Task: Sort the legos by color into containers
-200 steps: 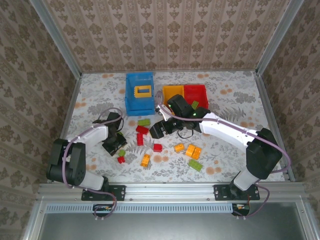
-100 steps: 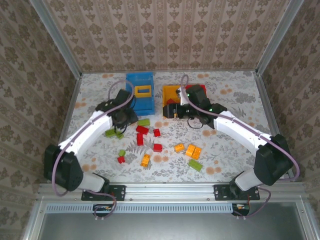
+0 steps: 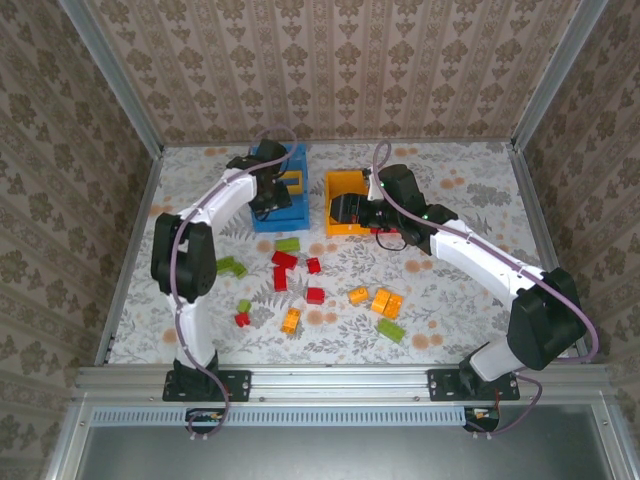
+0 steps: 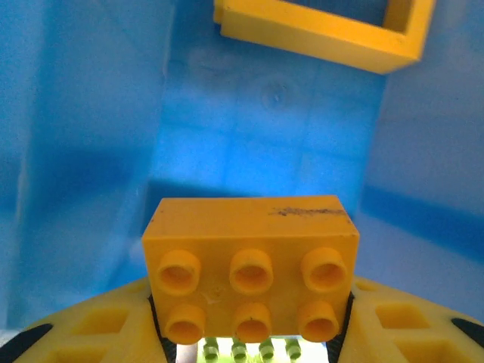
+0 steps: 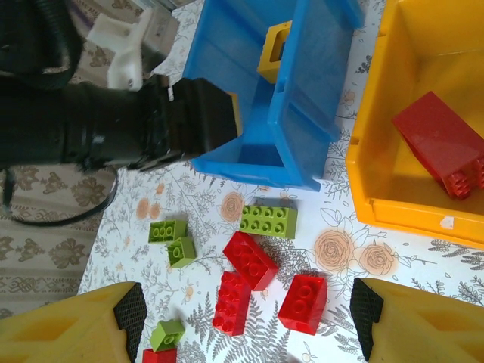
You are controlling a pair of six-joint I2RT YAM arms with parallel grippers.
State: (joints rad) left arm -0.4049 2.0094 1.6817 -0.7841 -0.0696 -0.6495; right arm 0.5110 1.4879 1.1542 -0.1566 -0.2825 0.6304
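A yellow brick (image 4: pixel 251 265) is gripped in the left tool (image 4: pixel 251 327). Its flat side walls are pinched between the two pads and its six studs are turned toward the wrist camera. It is held inside the mouth of the blue bin (image 4: pixel 83 151), above the floor, and a hollow yellow frame (image 4: pixel 325 34) lies further in. The right tool (image 5: pixel 246 314) is spread wide with nothing between its fingers. It is poised above the bench (image 5: pixel 340 249), just in front of the yellow bin (image 5: pixel 378 174), in which one red brick (image 5: pixel 442 144) lies. More pieces are left unsorted on the bench: a green brick (image 5: pixel 268 221) just before the blue bin, three red bricks (image 5: pixel 253 259) close together below it, and some orange bricks (image 3: pixel 381 300) nearer the arm bases. The bricks are judged to be light, stiff and hard, with smooth and rather slippery plastic faces. They are unlikely to be harmed by a short drop, so the held brick could probably be let fall into the bin rather than set down. A loose brick is best taken across its two long parallel walls, centred along its length, so that it cannot pivot in the grip. The studded top and the hollow underside are poorer surfaces to hold. Where the red bricks lie close together, little room is left for a finger, so an outer piece is better approached from its free side. The frame, if it had to be lifted, would be taken across a single bar.
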